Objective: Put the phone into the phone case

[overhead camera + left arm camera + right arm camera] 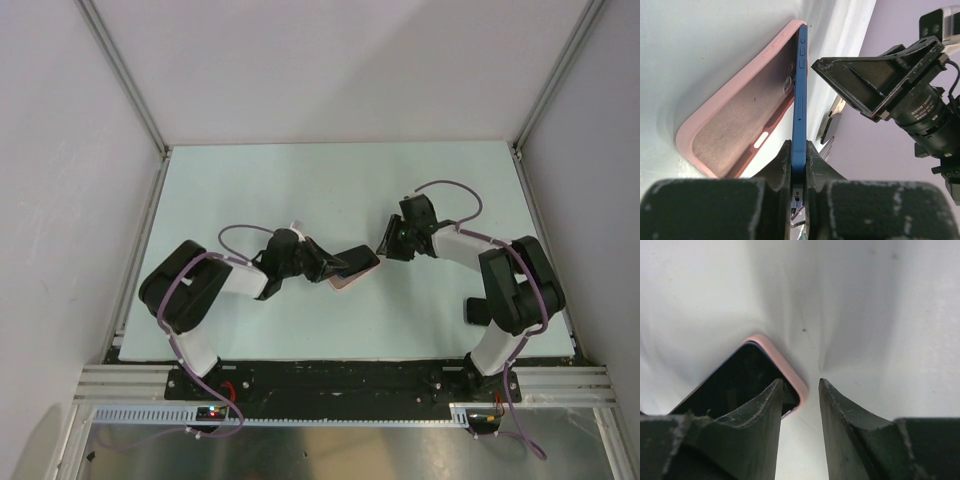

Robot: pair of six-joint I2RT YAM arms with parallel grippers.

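The phone (799, 95) shows edge-on in the left wrist view, with a blue side and buttons. My left gripper (799, 145) is shut on its near end. The phone is tilted up, and its far end sits in the pale pink phone case (735, 125), which lies open on the table to its left. In the top view the left gripper (335, 266) holds the phone (358, 260) over the case (345, 283). My right gripper (384, 245) is open. In the right wrist view it (801, 381) straddles the case's pink corner (785, 365), with one finger (762, 405) over the black screen (735, 382).
The pale green table mat (300, 190) is walled on three sides by grey panels with aluminium posts (120, 75). A metal rail (340, 385) runs along the near edge by the arm bases. The right arm's wrist camera (920, 110) shows close at the right of the left wrist view.
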